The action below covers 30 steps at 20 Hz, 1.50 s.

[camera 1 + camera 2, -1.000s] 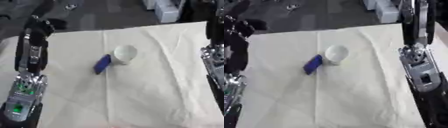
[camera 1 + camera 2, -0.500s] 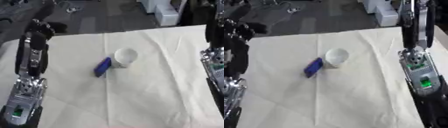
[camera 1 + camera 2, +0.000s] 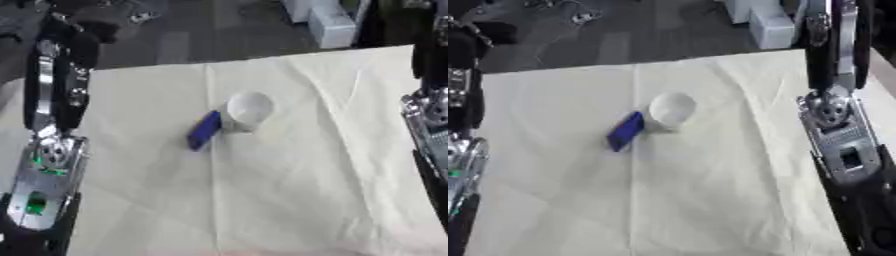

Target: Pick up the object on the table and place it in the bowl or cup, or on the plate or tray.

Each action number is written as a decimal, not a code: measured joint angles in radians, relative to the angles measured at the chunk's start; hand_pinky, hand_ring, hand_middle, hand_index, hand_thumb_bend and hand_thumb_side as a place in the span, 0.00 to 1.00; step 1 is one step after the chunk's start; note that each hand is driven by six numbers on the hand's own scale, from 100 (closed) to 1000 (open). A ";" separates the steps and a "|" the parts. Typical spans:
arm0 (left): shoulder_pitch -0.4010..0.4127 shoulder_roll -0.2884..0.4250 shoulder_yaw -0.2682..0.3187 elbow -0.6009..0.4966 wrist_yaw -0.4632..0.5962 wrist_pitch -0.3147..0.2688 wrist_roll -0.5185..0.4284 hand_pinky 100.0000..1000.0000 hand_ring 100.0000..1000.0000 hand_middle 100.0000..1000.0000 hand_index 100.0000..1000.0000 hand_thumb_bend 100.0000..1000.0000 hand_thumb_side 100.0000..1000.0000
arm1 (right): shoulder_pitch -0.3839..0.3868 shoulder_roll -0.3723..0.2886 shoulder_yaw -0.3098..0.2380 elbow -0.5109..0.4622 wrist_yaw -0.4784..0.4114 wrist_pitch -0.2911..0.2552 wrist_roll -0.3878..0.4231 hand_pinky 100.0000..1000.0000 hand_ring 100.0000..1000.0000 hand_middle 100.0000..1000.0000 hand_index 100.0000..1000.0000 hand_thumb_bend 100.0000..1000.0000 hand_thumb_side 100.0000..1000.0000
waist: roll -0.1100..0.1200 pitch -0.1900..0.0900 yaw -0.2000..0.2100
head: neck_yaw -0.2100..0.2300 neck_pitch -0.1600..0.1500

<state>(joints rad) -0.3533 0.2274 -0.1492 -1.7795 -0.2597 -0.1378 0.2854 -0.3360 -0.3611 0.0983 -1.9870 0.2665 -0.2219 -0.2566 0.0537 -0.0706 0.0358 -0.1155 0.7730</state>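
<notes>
2 things sit mid-counter on a creased cream cloth [image 3: 289,190]: a white cup [image 3: 247,111] and a flat blue object [image 3: 204,130] lying tilted just beside it on its left, apparently touching its base. 2 robot arms flank the cloth, the left arm [image 3: 52,130] along the near left edge, the right arm [image 3: 837,135] along the right edge. The left robot hand is empty, though whether it is open cannot be told; the right hand cannot be made out, so its grip cannot be told. White boxes [image 3: 324,22] stand on the dark floor beyond.

Even, soft light — faint shadows on the cloth [image 3: 289,165] — everything slightly blurred
</notes>
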 measured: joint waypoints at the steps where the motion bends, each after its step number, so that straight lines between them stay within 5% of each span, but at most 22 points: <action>1: -0.018 0.007 0.000 0.024 -0.024 0.013 0.007 0.56 0.61 0.86 0.83 0.54 0.86 | 0.000 0.000 0.000 0.000 0.000 0.001 0.000 0.46 0.49 0.51 0.63 0.00 0.93 | 0.001 -0.001 -0.003 | 0.000 0.000; 7: -0.098 0.038 -0.007 0.195 -0.120 0.052 -0.003 0.56 0.62 0.87 0.83 0.48 0.87 | 0.001 0.000 0.000 0.000 0.000 0.003 0.002 0.46 0.49 0.51 0.63 0.00 0.93 | 0.006 -0.005 -0.009 | 0.002 0.000; 14: -0.199 0.035 -0.009 0.403 -0.228 0.105 -0.038 0.58 0.62 0.87 0.83 0.54 0.86 | 0.001 0.000 0.001 0.000 -0.001 0.004 0.005 0.46 0.49 0.51 0.63 0.00 0.93 | 0.006 -0.009 -0.011 | 0.011 0.000; 24: -0.273 -0.018 -0.009 0.579 -0.391 0.167 -0.033 0.60 0.63 0.88 0.82 0.53 0.82 | 0.001 0.000 0.006 0.000 -0.001 0.004 0.009 0.46 0.49 0.51 0.63 0.00 0.93 | 0.006 -0.009 -0.016 | 0.011 0.000; 30: -0.349 -0.026 -0.009 0.716 -0.448 0.202 -0.124 0.62 0.65 0.89 0.82 0.52 0.86 | 0.001 0.001 0.007 0.000 -0.001 0.005 0.013 0.46 0.49 0.51 0.63 0.00 0.93 | 0.007 -0.010 -0.021 | 0.011 0.000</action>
<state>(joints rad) -0.7026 0.2010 -0.1586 -1.0633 -0.7075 0.0646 0.1611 -0.3347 -0.3603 0.1052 -1.9870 0.2650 -0.2170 -0.2435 0.0603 -0.0811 0.0151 -0.1042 0.7734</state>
